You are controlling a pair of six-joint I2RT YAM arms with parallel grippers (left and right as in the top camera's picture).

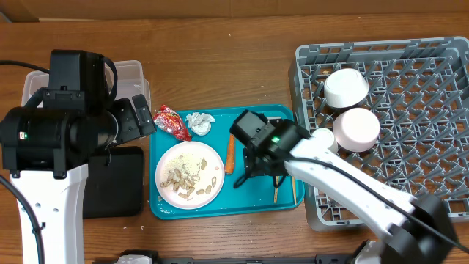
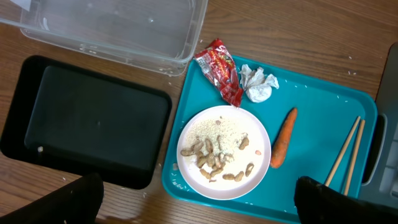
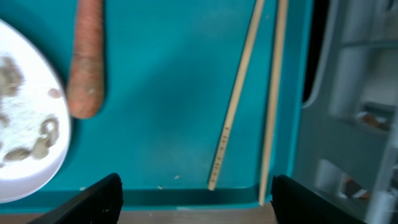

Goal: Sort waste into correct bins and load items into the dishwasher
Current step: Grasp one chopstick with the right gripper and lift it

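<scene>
The teal tray [image 1: 220, 209] holds a white plate [image 1: 189, 174] with beige and white food scraps [image 2: 214, 152], a carrot [image 1: 229, 154], a red wrapper [image 1: 170, 121], a white tissue [image 1: 200, 123] and two chopsticks [image 3: 239, 93]. My right gripper [image 3: 196, 199] hangs open over the tray's right half. The near ends of the chopsticks lie below it, between its fingers [image 3: 93, 199], and the carrot [image 3: 86, 62] is to its left. My left gripper [image 2: 193, 208] is open and empty, high above the tray's left rim. Two white bowls [image 1: 344, 86] [image 1: 357, 128] sit in the grey dish rack [image 1: 410, 169].
A clear tub [image 2: 112, 28] stands at the back left, partly hidden by the left arm in the overhead view. The black tray [image 2: 87, 118] lies in front of it, left of the teal tray. The dish rack's wall [image 3: 348, 124] runs close beside the chopsticks on the right.
</scene>
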